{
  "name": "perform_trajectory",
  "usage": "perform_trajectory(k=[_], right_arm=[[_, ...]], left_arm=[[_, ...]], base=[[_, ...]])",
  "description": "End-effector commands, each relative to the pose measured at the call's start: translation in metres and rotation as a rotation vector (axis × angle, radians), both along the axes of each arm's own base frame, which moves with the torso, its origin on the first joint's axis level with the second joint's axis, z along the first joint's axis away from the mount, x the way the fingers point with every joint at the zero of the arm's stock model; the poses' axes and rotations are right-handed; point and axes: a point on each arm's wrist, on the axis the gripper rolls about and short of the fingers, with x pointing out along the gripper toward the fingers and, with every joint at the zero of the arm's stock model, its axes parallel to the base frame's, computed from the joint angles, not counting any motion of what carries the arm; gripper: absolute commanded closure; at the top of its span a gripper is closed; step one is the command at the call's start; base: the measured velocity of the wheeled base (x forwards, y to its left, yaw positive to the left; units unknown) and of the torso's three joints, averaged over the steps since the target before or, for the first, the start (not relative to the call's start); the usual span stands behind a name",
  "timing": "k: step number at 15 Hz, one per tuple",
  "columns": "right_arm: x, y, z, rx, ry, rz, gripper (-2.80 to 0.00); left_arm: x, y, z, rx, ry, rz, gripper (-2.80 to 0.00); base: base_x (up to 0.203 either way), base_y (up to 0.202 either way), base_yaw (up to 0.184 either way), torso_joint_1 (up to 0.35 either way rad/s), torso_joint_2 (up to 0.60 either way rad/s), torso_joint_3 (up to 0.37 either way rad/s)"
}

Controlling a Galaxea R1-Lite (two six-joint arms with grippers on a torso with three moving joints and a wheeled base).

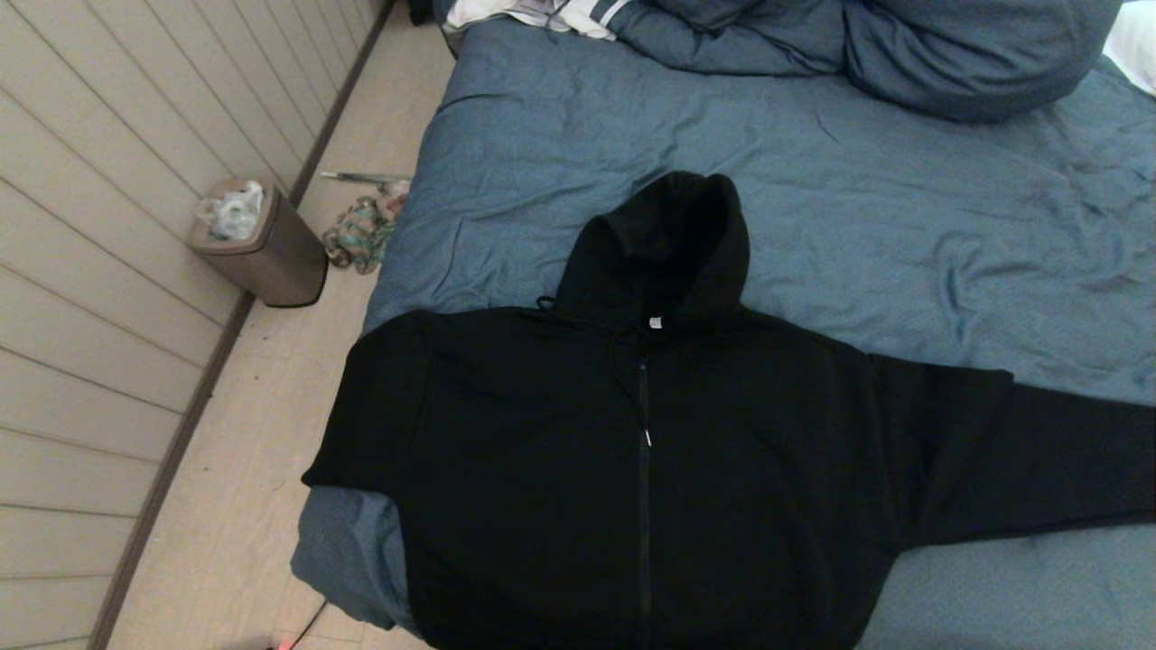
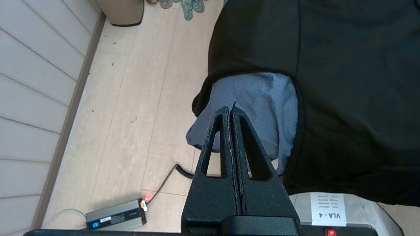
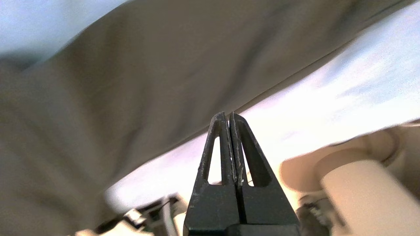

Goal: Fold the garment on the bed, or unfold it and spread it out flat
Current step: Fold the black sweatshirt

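Garment [image 1: 650, 451] found spread face up on the bed [image 1: 858, 199], zip closed, hood laid flat toward the pillows, one sleeve stretched along the near edge, the other draped over the bed's corner. Spreading judged done; folding judged not yet begun.

Left pincer [image 2: 229, 109] pressed together, empty, parked low by that corner. Right pincer [image 3: 228, 114] pressed together, empty, surroundings smeared, no cloth touched.

Next move judged to require opening a pincer and pinching a sleeve cuff or hem edge, then carrying it across the chest.

Fabric thick, soft, matte black, likely to hold a crease poorly. Duvet slate-blue, wrinkled.
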Motion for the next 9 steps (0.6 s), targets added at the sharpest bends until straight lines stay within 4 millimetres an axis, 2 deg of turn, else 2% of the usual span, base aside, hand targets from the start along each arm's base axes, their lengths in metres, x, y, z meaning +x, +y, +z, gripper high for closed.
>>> perform_trajectory(k=[1, 3, 5, 6, 7, 9], right_arm=[[0.012, -0.048, -0.040, 0.049, 0.033, -0.031, 0.00], [0.018, -0.074, -0.057, -0.011, 0.012, -0.052, 0.00], [0.020, -0.084, -0.069, -0.028, 0.026, -0.073, 0.00], [0.018, -0.089, -0.072, -0.038, 0.019, -0.084, -0.73], [0.016, -0.095, -0.074, -0.062, 0.000, -0.094, -2.80], [0.014, -0.105, -0.085, -0.067, -0.010, -0.105, -2.80]], left_arm=[[0.000, 0.000, 0.000, -0.001, -0.001, -0.001, 0.00], [0.000, 0.000, 0.000, -0.001, -0.003, -0.001, 0.00], [0.000, 0.000, 0.000, -0.004, -0.003, 0.001, 0.00], [0.000, 0.000, 0.000, -0.007, -0.003, 0.000, 0.00], [0.000, 0.000, 0.000, -0.009, -0.003, 0.001, 0.00], [0.001, 0.000, -0.001, -0.009, -0.005, 0.001, 0.00]], base=[[0.000, 0.000, 0.000, 0.000, 0.00, 0.000], [0.000, 0.000, 0.000, 0.000, 0.00, 0.000], [0.000, 0.000, 0.000, 0.000, 0.00, 0.000], [0.000, 0.000, 0.000, 0.000, 0.00, 0.000], [0.000, 0.000, 0.000, 0.000, 0.00, 0.000], [0.000, 0.000, 0.000, 0.000, 0.00, 0.000]])
